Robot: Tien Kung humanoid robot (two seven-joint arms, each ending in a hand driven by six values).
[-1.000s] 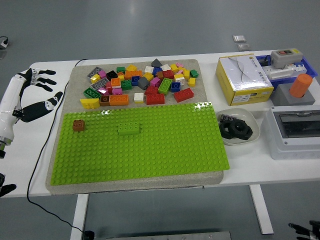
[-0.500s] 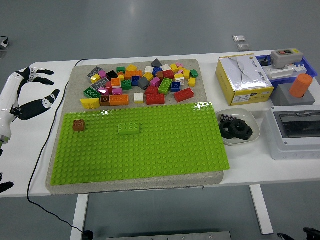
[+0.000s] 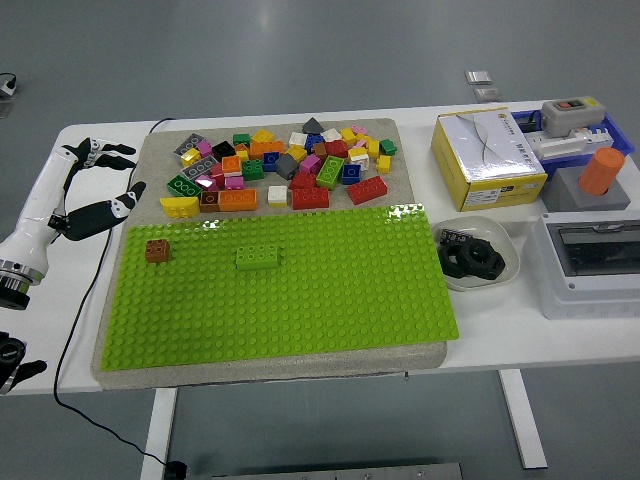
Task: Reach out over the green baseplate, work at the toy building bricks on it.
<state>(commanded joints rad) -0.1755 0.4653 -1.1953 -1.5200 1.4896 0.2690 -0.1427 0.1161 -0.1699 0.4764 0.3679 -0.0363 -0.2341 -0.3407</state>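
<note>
The baseplate (image 3: 290, 290) lay on the mat (image 3: 150, 150) with a brown brick (image 3: 157, 250) and green brick (image 3: 258, 258) on it, my left hand (image 3: 85, 190) beside it, fingers spread, empty.

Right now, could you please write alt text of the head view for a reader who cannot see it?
The robot's left hand, fingers spread and empty, hovers over the white table left of a green studded baseplate bearing a small brown brick and a green brick. A pile of mixed coloured bricks lies beyond.
</note>
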